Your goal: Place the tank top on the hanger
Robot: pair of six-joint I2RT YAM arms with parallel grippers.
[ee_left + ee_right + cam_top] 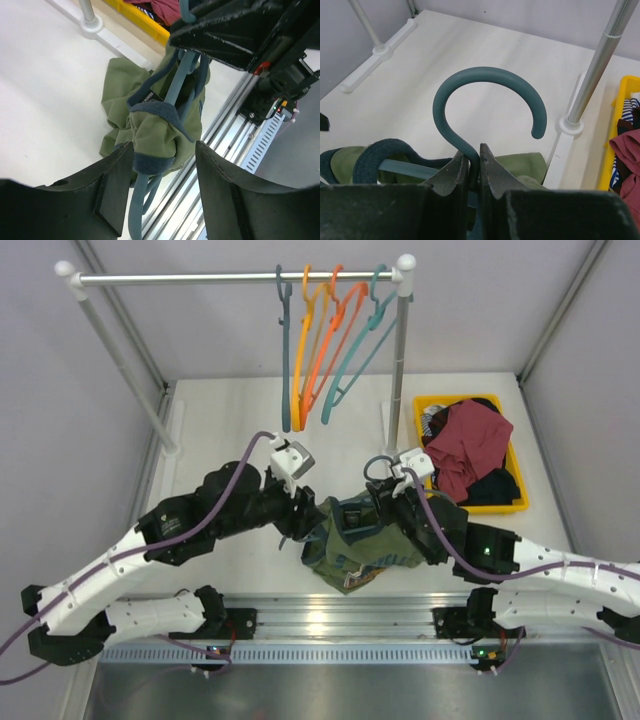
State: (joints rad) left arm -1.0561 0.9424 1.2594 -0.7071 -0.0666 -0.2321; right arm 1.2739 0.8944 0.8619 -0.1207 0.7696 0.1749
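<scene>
The olive-green tank top (352, 548) with dark teal trim hangs bunched between the two arms, near the table's front edge. The slate-teal hanger (485, 95) runs through it. My right gripper (475, 157) is shut on the hanger's neck just below the hook, which curves up in the right wrist view. In the left wrist view the hanger's arm (137, 200) pokes out under a teal-trimmed fold of the tank top (155, 132). My left gripper (165, 170) is open, its fingers on either side of that fold and the hanger end, not closed on them.
A rail (240, 278) at the back carries a dark teal, two orange and a lighter green-teal hanger (355, 340). A yellow bin (505, 505) at the right holds a maroon garment (468, 445) and other clothes. The rail's posts (597, 65) stand close by.
</scene>
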